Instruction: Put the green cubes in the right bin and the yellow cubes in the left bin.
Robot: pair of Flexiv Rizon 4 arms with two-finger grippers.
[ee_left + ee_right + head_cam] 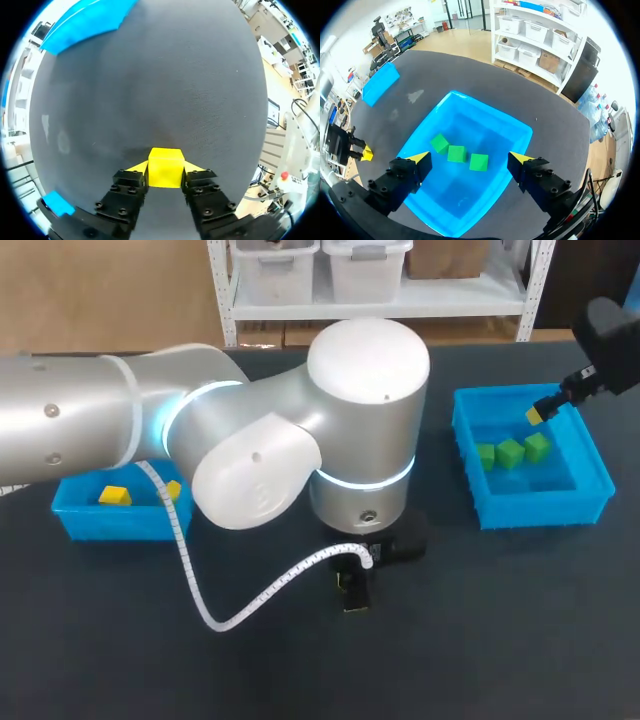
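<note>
Showing plain, bright yellow cube [164, 167].

I see the bench [520, 640] as a dark charcoal top with a fine, matte grain. On my wrist views I make out a few pale smudges [415, 95] on its surface, faint and soft-edged.

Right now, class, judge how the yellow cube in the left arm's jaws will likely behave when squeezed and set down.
The yellow cube is probably stiff: its edges look straight with the jaws pressing both sides. Its flat faces suggest it will sit rather than roll. It looks small beside the jaws, so likely light.
</note>
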